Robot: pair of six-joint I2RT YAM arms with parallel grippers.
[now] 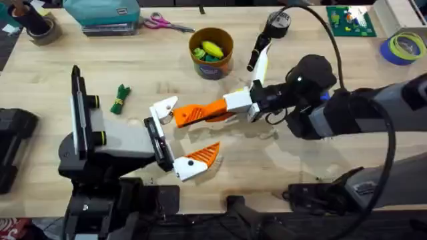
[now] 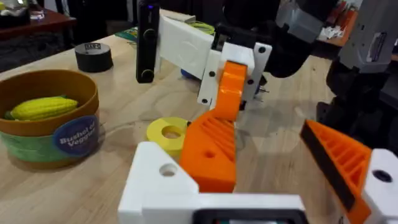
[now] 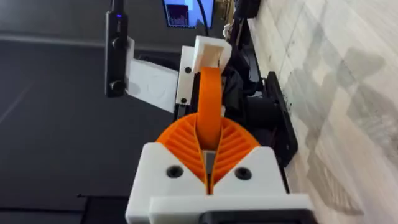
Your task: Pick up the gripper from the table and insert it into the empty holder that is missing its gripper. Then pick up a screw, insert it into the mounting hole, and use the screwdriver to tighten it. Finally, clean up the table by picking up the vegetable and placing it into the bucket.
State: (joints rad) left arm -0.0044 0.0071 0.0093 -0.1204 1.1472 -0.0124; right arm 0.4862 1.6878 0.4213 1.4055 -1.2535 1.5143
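My right gripper [image 1: 212,110] is shut on the loose orange ribbed gripper [image 1: 185,116], holding it level above the table. Its tip rests against the bare white holder [image 1: 164,108], the far finger mount of my left gripper [image 1: 190,131]. That left gripper stands open, and its near finger carries an orange pad [image 1: 203,155]. In the left wrist view the orange gripper [image 2: 211,149] lies right beside the holder [image 2: 158,177]. The green vegetable [image 1: 120,99] lies on the table to the left. The orange-brown bucket [image 1: 211,52] stands behind, with yellow toy pieces inside. Screw and screwdriver are out of view.
A yellow disc [image 2: 168,132] lies on the table under the held piece. A black tape roll [image 1: 277,23], scissors [image 1: 167,25], a blue tape roll [image 1: 403,47] and a teal box [image 1: 107,13] line the far edge.
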